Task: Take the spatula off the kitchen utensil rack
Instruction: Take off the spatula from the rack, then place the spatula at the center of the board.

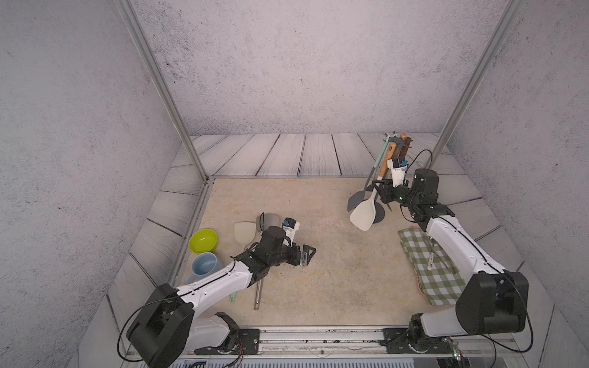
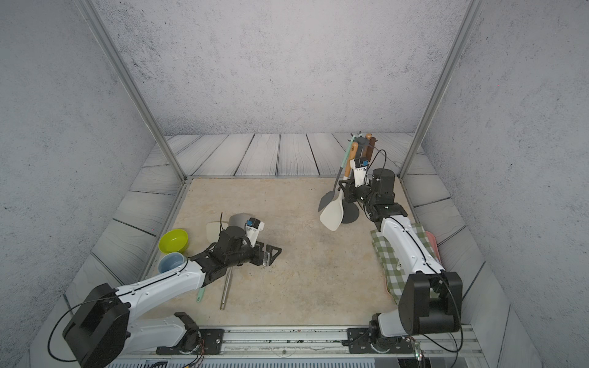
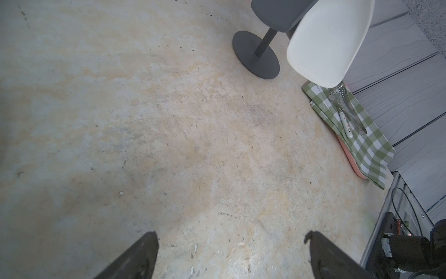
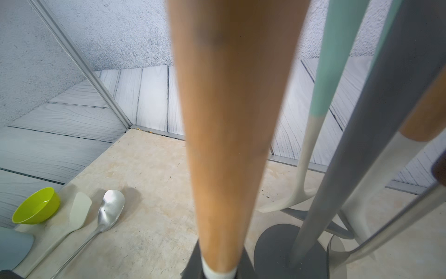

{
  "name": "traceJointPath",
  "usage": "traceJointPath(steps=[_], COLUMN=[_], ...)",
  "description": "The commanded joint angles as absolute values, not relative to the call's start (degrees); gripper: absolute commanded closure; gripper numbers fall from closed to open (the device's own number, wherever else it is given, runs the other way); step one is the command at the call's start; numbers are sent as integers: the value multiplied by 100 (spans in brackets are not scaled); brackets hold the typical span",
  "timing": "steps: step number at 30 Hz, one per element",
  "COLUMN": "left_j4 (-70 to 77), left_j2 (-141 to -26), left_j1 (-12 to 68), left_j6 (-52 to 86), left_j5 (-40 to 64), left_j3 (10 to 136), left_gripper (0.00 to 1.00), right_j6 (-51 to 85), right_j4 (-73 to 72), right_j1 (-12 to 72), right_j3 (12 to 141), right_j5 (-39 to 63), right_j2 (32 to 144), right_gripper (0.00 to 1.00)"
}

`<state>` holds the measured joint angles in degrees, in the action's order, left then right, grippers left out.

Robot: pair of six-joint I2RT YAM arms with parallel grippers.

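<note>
The kitchen utensil rack (image 1: 397,140) (image 2: 361,140) stands at the back right, its dark round base (image 3: 255,55) (image 4: 277,251) on the beige mat. The spatula has a wooden handle (image 4: 231,120) and a white blade (image 1: 362,215) (image 2: 332,216) (image 3: 325,41). My right gripper (image 1: 379,185) (image 2: 345,188) (image 4: 219,271) is shut on the white neck, just below the handle's lower end. The handle's top sits close to the rack's crown; whether it rests on a hook I cannot tell. My left gripper (image 1: 308,255) (image 2: 273,253) (image 3: 231,238) hovers open and empty over the mat's middle.
Other utensils hang on the rack, among them a grey turner (image 1: 358,199) with a mint handle. A green bowl (image 1: 203,240), a blue mug (image 1: 204,264), a pale turner (image 4: 79,212) and a metal spoon (image 4: 111,207) lie at the left. A green checked cloth (image 1: 430,267) lies under the right arm.
</note>
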<state>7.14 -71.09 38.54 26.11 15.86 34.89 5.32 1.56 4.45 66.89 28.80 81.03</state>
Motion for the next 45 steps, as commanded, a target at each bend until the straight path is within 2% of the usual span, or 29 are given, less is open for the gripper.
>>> traceJointPath(steps=[1,14,19,26,32,37,40,45], left_j4=[791,427,191,164,-94,-544,-635,-1000], left_j2=[-7065,-6325,-5867,-5513,-5365,-5059,-5222,-5864], left_j1=[3902,3945,3937,3904,3549,2716,2316,2216], left_j6=[2551,2528,2740,2957,3585,4331,4628,4597], left_j5=[1569,1328,1011,664,987,1710,2238,2692], left_j3=[3638,3621,3582,3475,3806,4317,4721,5536], left_gripper=[1,1,1,1,1,1,1,1], right_j6=[532,243,-177,-480,-832,-905,-956,-1037], right_j4=[220,1032,1579,2180,2890,2891,2917,2996], right_j1=[544,1533,2372,3047,3544,3707,3829,4029], right_j3=[6832,6261,6236,6219,6720,6741,6802,6924], right_j5=[3270,3277,2784,2384,2097,2097,2101,2011], right_j2=[7800,7269,7484,7812,8210,8294,8368,8541], right_gripper=[100,100,100,100,100,100,100,100])
